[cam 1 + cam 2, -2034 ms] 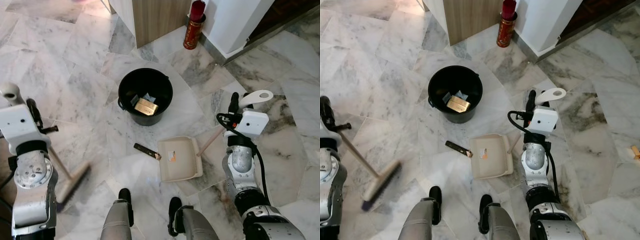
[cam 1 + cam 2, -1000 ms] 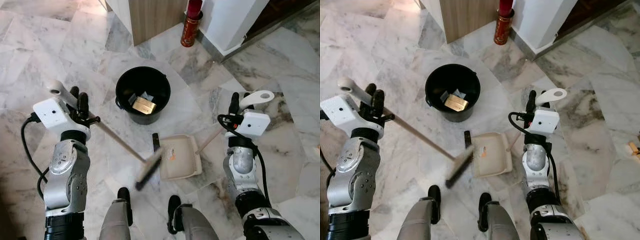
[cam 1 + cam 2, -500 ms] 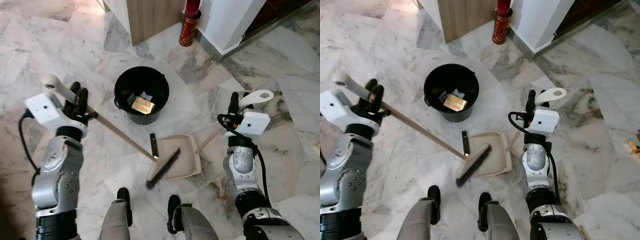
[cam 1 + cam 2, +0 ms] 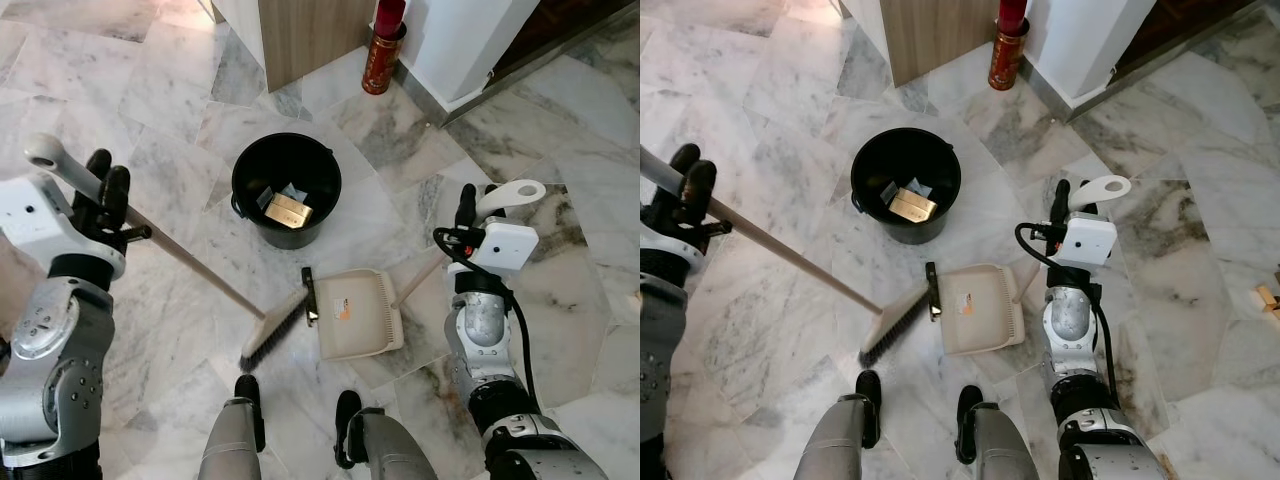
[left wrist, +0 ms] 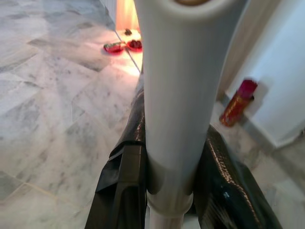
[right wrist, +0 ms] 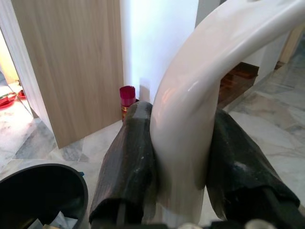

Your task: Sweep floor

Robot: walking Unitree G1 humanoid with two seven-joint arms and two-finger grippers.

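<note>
Spreading wide beneath the robot, the pale veined marble floor (image 4: 150, 120) is carrying everything and is looking hard and slick, so light debris is likely sliding easily across it. The round black plastic bucket (image 4: 290, 190) is standing toward the far wall, just beyond the other tools, with scraps inside. The long broom with its pale wooden stick and dark bristle head (image 4: 272, 328) is slanting from the left gripper (image 4: 103, 196), whose fingers (image 5: 121, 191) are pinching the stick near its top end; that grip is giving long reach, and the tool is seeming stiff and light, though the bristles are probably soft and flexing. Its head is resting on the floor, just short of the open lip of the flat beige plastic dustpan (image 4: 358, 315), which is lying before the robot's feet. The right gripper (image 4: 467, 206) is clamping the dustpan's white curved handle (image 6: 190, 105); the pan is looking light and apt to skid unless pressed down. A small dark flat strip (image 4: 309, 294) is lying at the pan's lip.
</note>
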